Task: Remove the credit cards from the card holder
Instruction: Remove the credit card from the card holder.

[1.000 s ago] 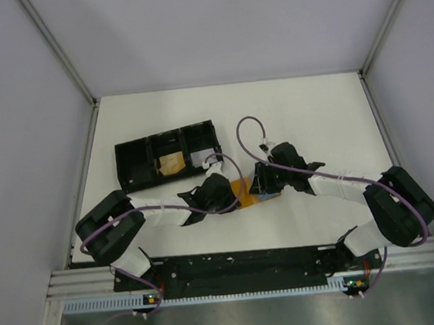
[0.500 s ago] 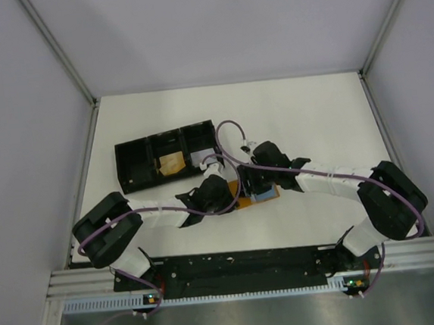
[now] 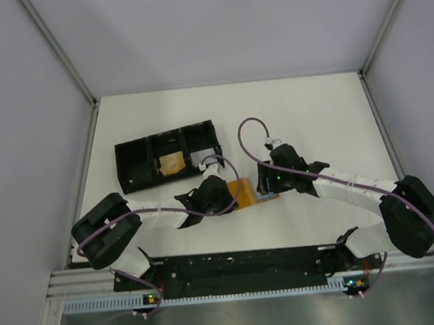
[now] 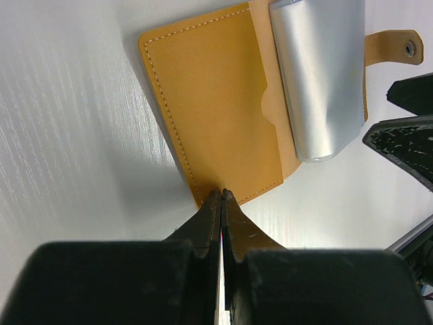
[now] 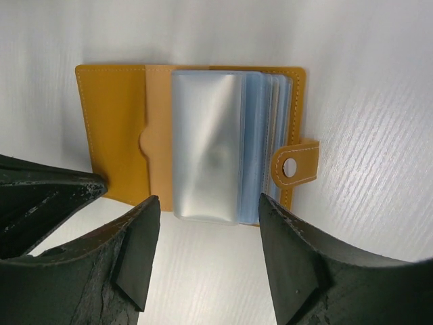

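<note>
Brightness: bright, even, diffuse light; the white table (image 3: 312, 116) nearly washes out.
Glare: a pale sheen lies across the credit cards (image 5: 206, 152) in both wrist views.
Shadows: soft and short, beside the card holder (image 4: 216, 115).
Focus: the stitching is crisp; the left gripper (image 4: 221, 196) and right gripper (image 5: 208, 213) blur close to the lens.

One card holder (image 5: 111, 128), several overlapping credit cards (image 5: 203, 149), one black tray (image 3: 135, 168).
</note>
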Motion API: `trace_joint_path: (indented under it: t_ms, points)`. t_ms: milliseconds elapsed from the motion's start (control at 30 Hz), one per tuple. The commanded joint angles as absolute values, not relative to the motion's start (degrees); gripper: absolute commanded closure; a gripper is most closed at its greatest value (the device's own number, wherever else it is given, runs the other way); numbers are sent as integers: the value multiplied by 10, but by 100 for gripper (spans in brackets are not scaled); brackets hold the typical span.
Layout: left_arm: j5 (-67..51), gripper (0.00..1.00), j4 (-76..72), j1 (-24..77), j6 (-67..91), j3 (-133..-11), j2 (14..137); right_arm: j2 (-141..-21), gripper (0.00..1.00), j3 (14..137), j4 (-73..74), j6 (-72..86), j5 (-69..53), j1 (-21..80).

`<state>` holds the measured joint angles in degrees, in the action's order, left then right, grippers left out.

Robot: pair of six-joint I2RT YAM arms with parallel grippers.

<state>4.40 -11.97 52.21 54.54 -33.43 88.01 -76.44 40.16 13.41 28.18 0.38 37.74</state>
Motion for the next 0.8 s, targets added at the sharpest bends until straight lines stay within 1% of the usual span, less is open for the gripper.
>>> trace_joint_path:
  t_ms: [0,467,533,633,767]
  points:
    - [57,100,-108,519,546,-328,873,-773,40,396,122,294,2,376]
    - [56,100,-107,519,546,-329,874,-807,43,394,101,297,-31,377]
    - [55,100,-107,519,545,-330,875,-809,43,394,99,297,-37,377]
    - [54,100,-107,519,544,-331,877,-807,48,393,91,297,-59,377]
    - [51,100,-107,519,544,-331,880,-814,49,394,77,302,-76,377]
